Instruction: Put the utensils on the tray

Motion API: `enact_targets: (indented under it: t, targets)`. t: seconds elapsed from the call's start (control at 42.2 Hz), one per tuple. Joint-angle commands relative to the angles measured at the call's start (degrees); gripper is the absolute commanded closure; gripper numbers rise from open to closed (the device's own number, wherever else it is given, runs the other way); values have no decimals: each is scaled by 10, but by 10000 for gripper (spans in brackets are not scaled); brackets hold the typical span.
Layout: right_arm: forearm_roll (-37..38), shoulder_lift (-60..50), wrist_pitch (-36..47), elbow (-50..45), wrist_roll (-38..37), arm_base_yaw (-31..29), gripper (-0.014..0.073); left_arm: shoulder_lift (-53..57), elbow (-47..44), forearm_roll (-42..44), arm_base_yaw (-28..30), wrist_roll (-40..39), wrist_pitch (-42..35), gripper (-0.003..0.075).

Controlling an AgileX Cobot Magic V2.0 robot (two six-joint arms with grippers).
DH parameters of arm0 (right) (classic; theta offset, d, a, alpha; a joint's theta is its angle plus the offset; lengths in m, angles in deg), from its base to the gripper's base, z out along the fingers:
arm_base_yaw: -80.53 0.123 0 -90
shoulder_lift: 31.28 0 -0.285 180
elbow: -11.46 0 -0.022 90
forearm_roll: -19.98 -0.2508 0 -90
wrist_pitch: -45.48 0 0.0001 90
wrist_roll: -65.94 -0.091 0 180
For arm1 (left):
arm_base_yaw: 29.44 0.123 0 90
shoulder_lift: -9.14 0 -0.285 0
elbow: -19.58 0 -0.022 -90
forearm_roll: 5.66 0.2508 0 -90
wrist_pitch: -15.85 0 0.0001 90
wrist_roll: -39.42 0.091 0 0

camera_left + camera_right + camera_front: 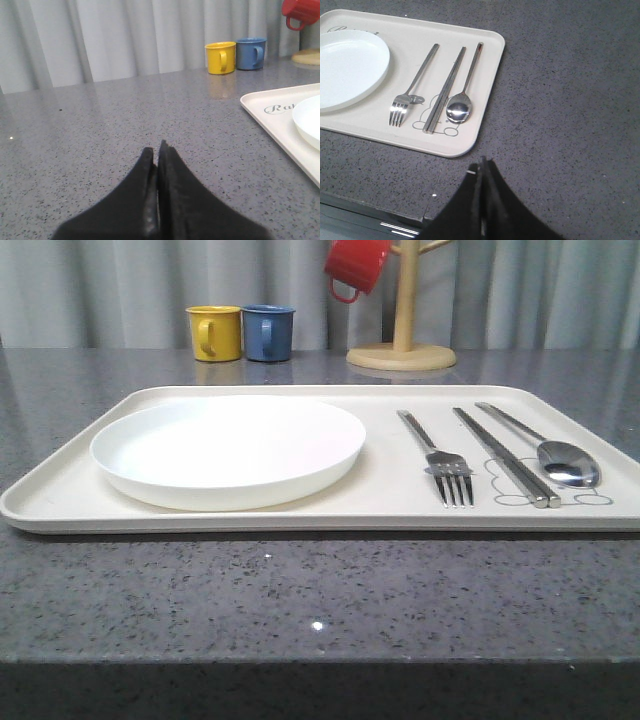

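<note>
The cream tray (250, 522) lies on the grey speckled worktop (300, 590), its long side along the near edge. On its right half the fork (440, 458), the chopsticks (505, 457) and the spoon (550, 448) lie side by side, apart from one another, handles pointing to the far rim and the spoon nearest the right rim. A round white plate (228, 448) takes up the tray's left half. The left gripper (156, 152) hangs over bare worktop beyond the tray's left end, fingers pressed together, holding nothing. The right gripper (482, 165) is likewise closed and empty, off the tray's near right corner. At the far edge stand a yellow mug (214, 333) and a blue mug (268, 332), touching; a red mug (355, 264) hangs on a wooden mug tree (402, 340).
</note>
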Motion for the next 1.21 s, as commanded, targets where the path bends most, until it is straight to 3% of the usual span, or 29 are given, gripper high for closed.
enact_targets:
  t: [0.0, 1.184]
  targets:
    - [5, 6, 36, 13, 6, 1, 661, 12, -4, -12, 1, -5, -79, 740]
    - [5, 6, 34, 13, 6, 1, 661, 13, -14, -18, -28, -5, -78, 740]
